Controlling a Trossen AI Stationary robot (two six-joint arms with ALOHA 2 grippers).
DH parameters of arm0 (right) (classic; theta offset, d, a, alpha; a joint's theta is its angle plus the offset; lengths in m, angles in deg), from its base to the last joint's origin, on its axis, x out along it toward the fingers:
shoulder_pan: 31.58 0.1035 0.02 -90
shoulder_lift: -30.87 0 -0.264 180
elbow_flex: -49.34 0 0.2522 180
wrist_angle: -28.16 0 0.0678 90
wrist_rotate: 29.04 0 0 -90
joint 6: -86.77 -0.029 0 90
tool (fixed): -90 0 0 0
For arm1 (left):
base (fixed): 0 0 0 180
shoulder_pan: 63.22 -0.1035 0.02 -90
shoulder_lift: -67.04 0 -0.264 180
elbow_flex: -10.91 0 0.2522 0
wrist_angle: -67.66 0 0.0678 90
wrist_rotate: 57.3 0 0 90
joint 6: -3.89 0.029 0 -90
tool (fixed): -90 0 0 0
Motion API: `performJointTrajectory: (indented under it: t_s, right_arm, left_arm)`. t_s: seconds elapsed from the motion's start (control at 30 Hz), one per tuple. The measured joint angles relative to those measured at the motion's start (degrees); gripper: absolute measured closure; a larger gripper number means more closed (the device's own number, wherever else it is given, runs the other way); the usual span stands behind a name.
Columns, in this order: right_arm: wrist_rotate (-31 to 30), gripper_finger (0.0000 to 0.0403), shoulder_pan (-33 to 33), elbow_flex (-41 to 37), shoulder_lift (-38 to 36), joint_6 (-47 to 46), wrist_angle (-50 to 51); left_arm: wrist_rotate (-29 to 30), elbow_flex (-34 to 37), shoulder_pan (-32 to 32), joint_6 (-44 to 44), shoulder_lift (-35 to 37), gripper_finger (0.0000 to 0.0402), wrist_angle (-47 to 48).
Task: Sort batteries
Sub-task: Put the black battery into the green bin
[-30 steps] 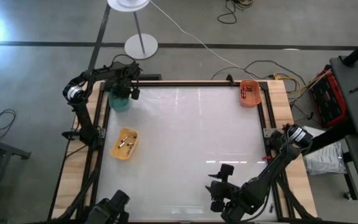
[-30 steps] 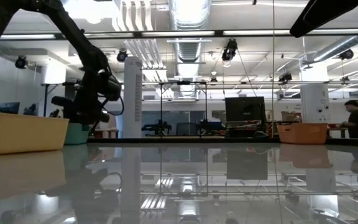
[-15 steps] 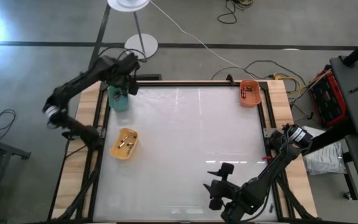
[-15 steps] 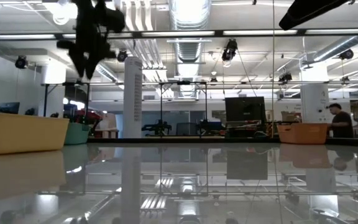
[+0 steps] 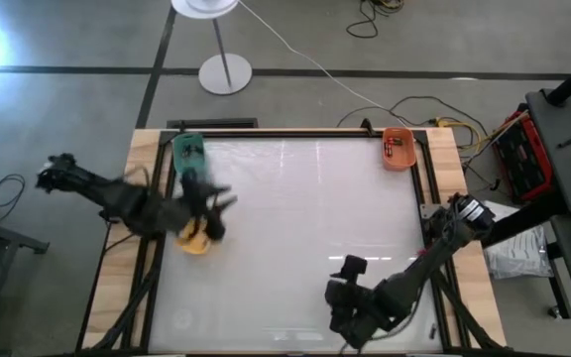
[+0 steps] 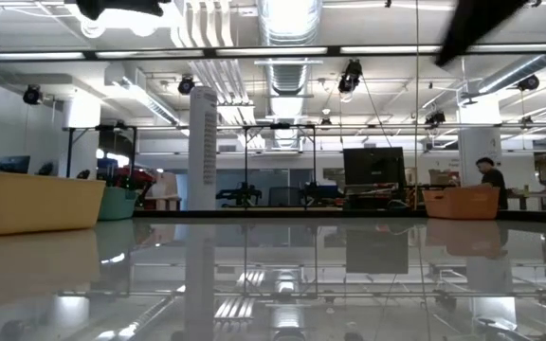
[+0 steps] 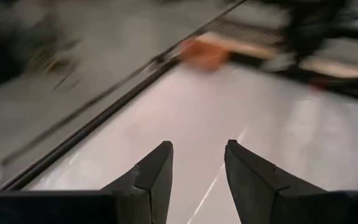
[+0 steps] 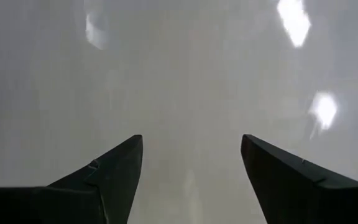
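My left gripper is open and holds nothing; it hangs blurred above the yellow bin at the table's left side, and its wrist view looks across the white table toward the orange bin. My right gripper is open over bare table near the near edge. Small batteries lie in the orange bin at the far right corner. Any batteries in the yellow bin are hidden by the left arm. The green bin stands at the far left corner.
The white table top has a dark frame and wooden side rails. In the low view the yellow bin, green bin and orange bin stand along the edges. A person is in the room beyond.
My left gripper has risen from the green bin, then swung fast toward the table's near side, and now hangs over the yellow bin, turned to face the table's right. The right arm has shifted slightly toward the left near the near edge.
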Motion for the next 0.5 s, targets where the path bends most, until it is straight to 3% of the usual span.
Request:
performJointTrajectory:
  t_s: [0.17,0.27,0.4,0.5]
  right_arm:
    - [24.74,0.0146,-2.97,2.34,-0.24,-7.97,14.87]
    - [35.17,0.0155,-1.58,0.29,-0.12,-11.56,20.23]
    - [51.87,0.0169,0.78,-3.29,-0.04,-23.16,22.36]
    - [60.65,0.0176,1.65,-6.19,0.15,-25.85,22.16]
  left_arm:
    - [10.94,9.99,16.57,4.46,-1.33,0.0274,-17.61]
    - [12.56,15.49,22.51,5.42,-3.72,0.0274,-26.9]
    - [15.03,22.66,25.61,13.09,-9.45,0.0274,-43.37]
    - [14.95,25.34,25.57,19.32,-12.97,0.0274,-51.58]
